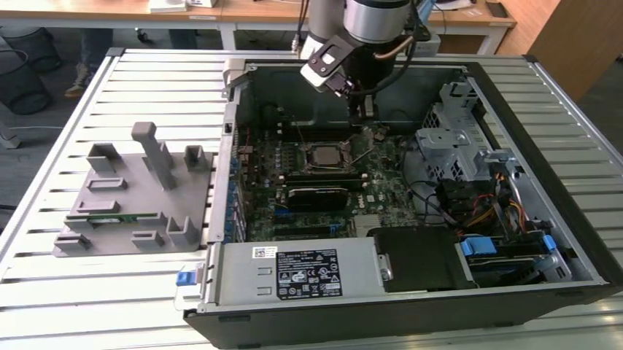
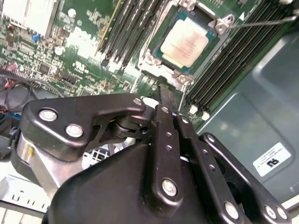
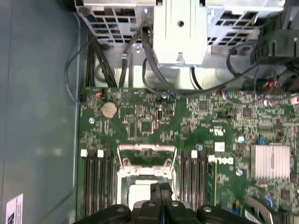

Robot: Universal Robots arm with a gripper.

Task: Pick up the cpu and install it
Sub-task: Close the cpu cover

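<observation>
One cpu (image 2: 187, 42), one computer case (image 1: 409, 322), one grey fixture (image 1: 127, 198).

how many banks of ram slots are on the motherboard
2. One bank of black memory slots lies on one side of the cpu, the other bank on the opposite side. More may be hidden.

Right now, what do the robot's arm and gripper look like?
The arm is a silver-grey cylinder with black cables looping beside it. The gripper is black, built of linked bars with silver screws, narrowing to slim fingers.
</observation>
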